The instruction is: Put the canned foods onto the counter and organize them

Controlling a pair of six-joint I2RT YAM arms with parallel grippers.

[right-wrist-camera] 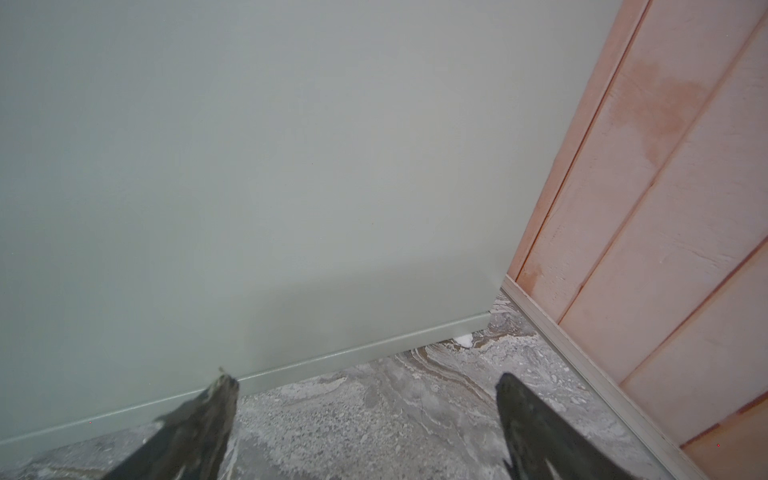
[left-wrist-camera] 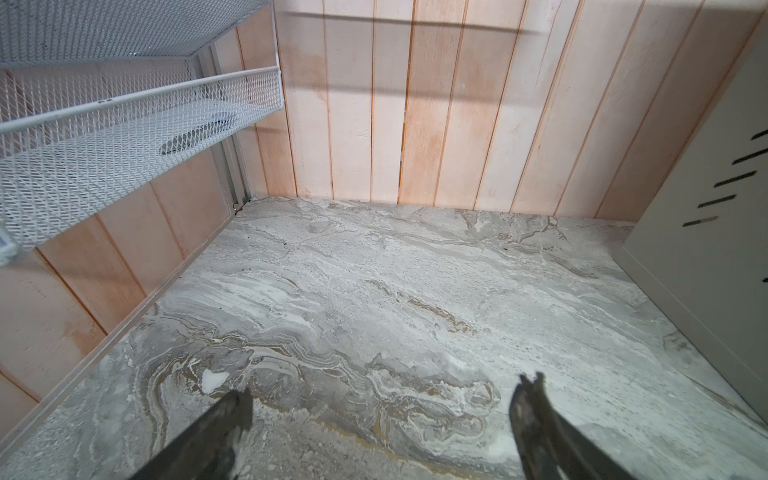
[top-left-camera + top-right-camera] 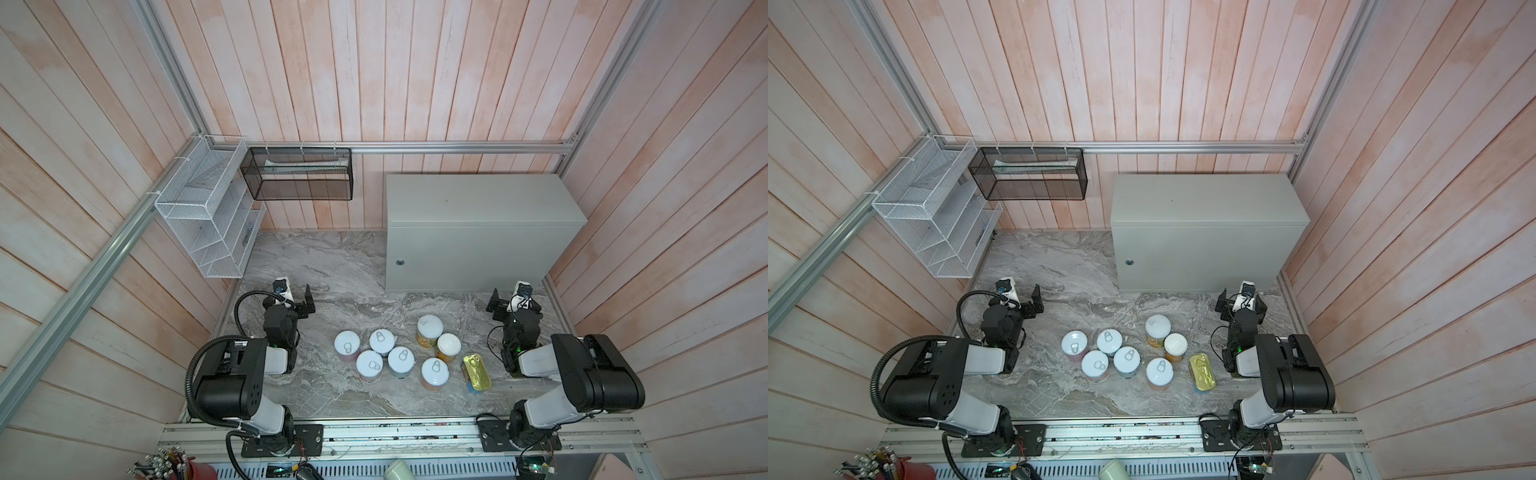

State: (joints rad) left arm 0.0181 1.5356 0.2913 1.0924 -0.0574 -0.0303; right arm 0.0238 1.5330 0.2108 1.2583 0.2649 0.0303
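Several short pull-tab cans (image 3: 382, 341) (image 3: 1108, 341) stand clustered on the grey marble surface in both top views. Two white-lidded yellow-green cans (image 3: 430, 328) (image 3: 1158, 327) stand just right of them, and a flat gold oblong tin (image 3: 476, 371) (image 3: 1203, 371) lies beside those. The counter (image 3: 478, 199) (image 3: 1204, 199) (image 2: 706, 216) (image 1: 249, 166), a light-grey metal box, stands at the back right with nothing on its top. My left gripper (image 3: 296, 294) (image 3: 1022, 296) (image 2: 386, 388) hangs open and empty over bare marble, left of the cans. My right gripper (image 3: 515, 298) (image 3: 1241, 298) (image 1: 365, 380) is open and empty, close to the counter's front.
A white wire rack (image 3: 208, 216) (image 2: 124, 116) hangs on the left wall and a black mesh basket (image 3: 299, 174) on the back rail. Wooden plank walls (image 3: 665, 208) close in three sides. A metal rail (image 3: 395, 434) runs along the front edge.
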